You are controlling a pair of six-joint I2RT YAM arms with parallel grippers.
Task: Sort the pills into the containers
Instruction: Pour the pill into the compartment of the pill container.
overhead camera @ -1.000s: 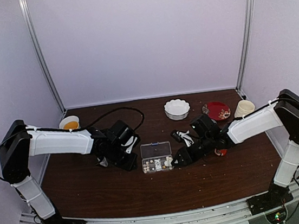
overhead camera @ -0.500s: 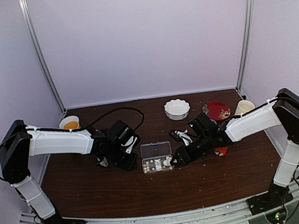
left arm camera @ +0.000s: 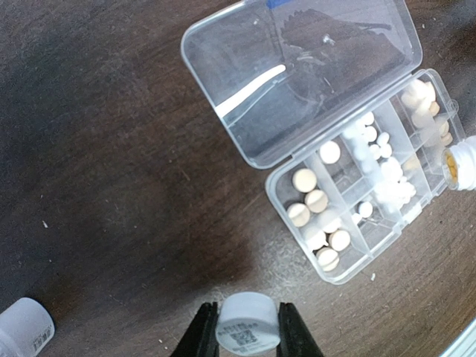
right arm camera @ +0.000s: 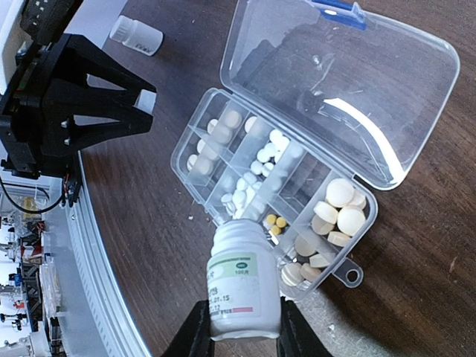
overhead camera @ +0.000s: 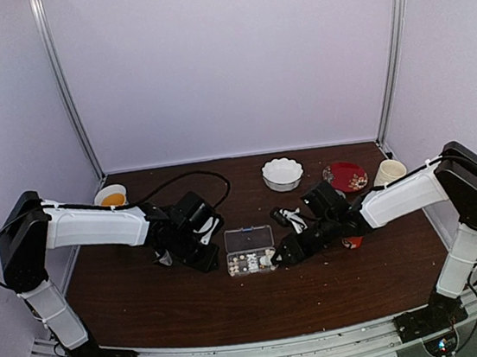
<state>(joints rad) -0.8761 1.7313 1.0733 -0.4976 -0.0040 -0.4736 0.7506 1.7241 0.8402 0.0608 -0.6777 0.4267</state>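
Two pinches: right gripper (right arm camera: 242, 332) holds labelled white bottle (right arm camera: 239, 275) tipped over open pill organizer (right arm camera: 349, 74) with pills (right arm camera: 341, 193); left gripper (left arm camera: 248, 339) clamps small white bottle (left arm camera: 248, 323) cap.

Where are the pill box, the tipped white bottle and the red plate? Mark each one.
pill box (right arm camera: 349, 82): right wrist view, on its open clear lid.
white bottle (right arm camera: 234, 271): right wrist view, on its label.
red plate (overhead camera: 337, 172): top view, on a bare red part left of its middle.
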